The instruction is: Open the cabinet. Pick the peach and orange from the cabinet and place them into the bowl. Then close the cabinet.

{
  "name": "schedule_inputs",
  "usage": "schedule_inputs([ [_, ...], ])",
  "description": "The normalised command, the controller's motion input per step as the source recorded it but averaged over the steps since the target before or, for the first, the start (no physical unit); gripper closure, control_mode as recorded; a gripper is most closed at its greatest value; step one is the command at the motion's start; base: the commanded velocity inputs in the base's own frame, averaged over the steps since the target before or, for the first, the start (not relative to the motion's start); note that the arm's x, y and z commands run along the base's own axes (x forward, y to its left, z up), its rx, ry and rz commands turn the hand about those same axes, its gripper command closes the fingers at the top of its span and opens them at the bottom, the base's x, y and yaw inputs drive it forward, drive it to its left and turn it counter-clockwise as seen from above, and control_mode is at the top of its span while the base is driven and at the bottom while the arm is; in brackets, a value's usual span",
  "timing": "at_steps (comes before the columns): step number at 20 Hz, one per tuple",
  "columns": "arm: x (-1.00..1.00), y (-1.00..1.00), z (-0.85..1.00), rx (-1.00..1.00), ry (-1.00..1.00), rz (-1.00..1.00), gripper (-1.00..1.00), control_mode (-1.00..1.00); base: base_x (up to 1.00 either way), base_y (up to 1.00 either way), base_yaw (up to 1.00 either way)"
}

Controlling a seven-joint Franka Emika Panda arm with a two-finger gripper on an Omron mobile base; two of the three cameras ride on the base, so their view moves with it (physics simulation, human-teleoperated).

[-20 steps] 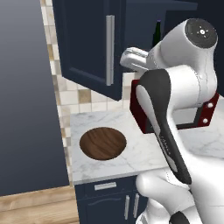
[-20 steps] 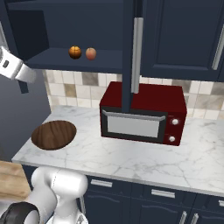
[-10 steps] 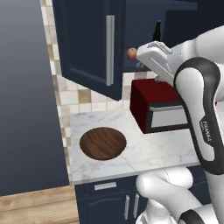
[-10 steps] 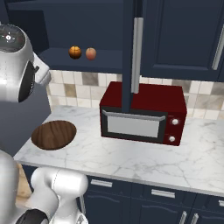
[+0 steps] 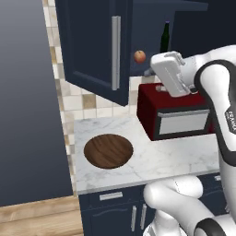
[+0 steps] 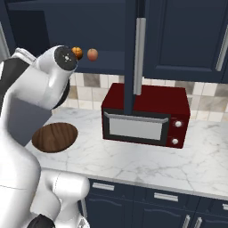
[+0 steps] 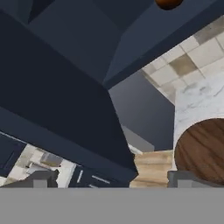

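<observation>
Right base view: we saw the cabinet standing open, the orange and the peach side by side on its shelf, apart from each other. On the marble desk below lay the bowl, left of a red microwave. We found the hand spread wide, holding nothing, near the open door.

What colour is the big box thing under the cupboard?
The microwave is dark red with a grey glass door, clearest in the right base view.
</observation>
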Motion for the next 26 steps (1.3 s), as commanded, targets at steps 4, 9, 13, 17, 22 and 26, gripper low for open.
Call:
schedule_inputs([
  [4, 0.33, 0.0, -0.18, 0.18, 0.0, 0.21, -1.0, -1.0, 0.0, 0.0, 0.0],
  [9, 0.27, 0.21, -0.01, 0.17, 0.0, 0.17, -1.0, -1.0, 0.0, 0.0, 0.0],
  [13, 0.13, 0.44, 0.0, 0.13, 0.0, 0.15, -1.0, -1.0, 0.0, 0.0, 0.0],
  [17, 0.02, 0.58, 0.0, 0.07, 0.0, 0.15, -1.0, -1.0, 0.0, 0.0, 0.0],
  [22, 0.0, 0.56, 0.0, 0.04, 0.0, 0.16, -1.0, -1.0, 0.0, 0.0, 0.0],
  [26, -0.01, 0.53, 0.0, 0.02, 0.0, 0.17, -1.0, -1.0, 0.0, 0.0, 0.0],
])
